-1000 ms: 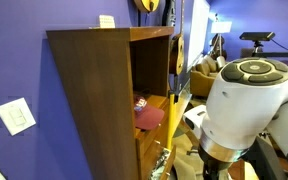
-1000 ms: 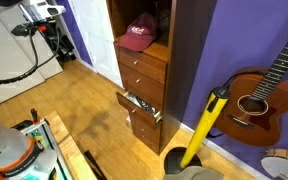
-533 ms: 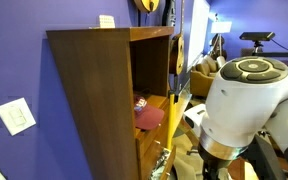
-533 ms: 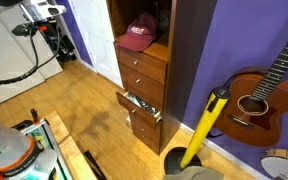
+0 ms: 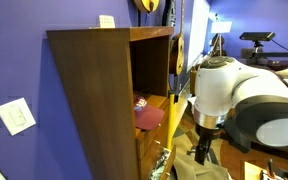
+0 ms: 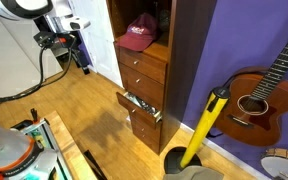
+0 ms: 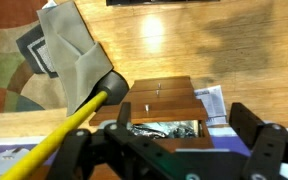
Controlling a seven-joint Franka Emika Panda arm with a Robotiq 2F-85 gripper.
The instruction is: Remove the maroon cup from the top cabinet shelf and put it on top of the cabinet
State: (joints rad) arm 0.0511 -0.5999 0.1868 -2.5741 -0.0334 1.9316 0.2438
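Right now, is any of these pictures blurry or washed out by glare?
In an exterior view the robot arm close to the lens looks soft, the cabinet sharp; in the wrist view glare whitens the wooden floor and the end effector sits in shadow.

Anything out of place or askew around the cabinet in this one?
Yes: one drawer low in the cabinet stands pulled out, seemingly sagging, with clutter inside, while the upper drawers are shut. The maroon cap looks fine.
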